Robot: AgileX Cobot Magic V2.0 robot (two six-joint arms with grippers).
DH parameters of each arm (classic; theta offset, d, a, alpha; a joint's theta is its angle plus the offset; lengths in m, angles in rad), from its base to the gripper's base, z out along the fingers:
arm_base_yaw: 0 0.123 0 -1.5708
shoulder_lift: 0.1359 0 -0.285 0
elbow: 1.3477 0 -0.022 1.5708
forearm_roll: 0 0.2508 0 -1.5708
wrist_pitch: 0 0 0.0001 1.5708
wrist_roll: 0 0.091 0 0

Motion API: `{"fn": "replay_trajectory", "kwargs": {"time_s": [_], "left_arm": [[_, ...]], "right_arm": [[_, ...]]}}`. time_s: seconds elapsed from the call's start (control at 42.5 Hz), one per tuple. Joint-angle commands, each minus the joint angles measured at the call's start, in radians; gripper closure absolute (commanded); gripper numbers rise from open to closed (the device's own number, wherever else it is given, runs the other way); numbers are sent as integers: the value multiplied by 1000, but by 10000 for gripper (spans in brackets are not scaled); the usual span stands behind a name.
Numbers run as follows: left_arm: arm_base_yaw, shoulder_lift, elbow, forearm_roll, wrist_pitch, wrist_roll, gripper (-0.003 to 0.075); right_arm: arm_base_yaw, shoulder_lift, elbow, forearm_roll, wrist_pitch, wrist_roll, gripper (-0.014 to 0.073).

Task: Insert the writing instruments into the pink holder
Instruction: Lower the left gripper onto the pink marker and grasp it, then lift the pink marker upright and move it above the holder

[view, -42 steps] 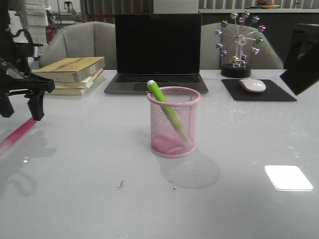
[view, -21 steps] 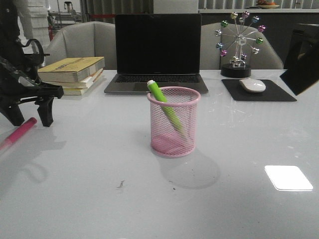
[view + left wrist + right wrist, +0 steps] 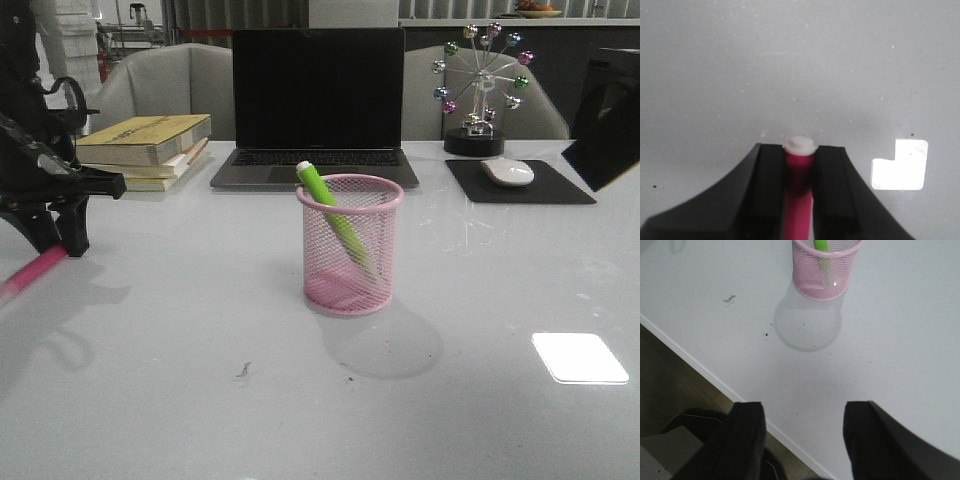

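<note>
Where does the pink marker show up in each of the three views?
Front view: the pink marker lies on the white table at the far left edge, its far end under the left gripper.
Left wrist view: it sits between the two black fingers, white tip forward.
Right wrist view: not in it.
Shared landmark: the white table; the pink cup shows only in the front and right wrist views.

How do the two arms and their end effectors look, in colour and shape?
Both are black. The left end effector has two flat, matte fingers that widen into curved shoulders; a dark cable loops on the arm behind. The right end effector shows two broad, blocky fingers. No markings show.
</note>
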Motion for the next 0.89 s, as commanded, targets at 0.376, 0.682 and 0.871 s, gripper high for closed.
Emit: {"fn": "replay_trajectory", "kwargs": {"time_s": [0.376, 0.682, 0.871], "left_arm": [[-20, -547, 407, 3, -391, 35, 629], [-133, -867, 762, -27, -773, 47, 629], [-302, -927, 888, -123, -1114, 45, 629]], "right_arm": [[-4, -13, -26, -5, -50, -2, 125], [-4, -13, -26, -5, -50, -2, 125], [-4, -13, -26, -5, -50, -2, 125]]}}
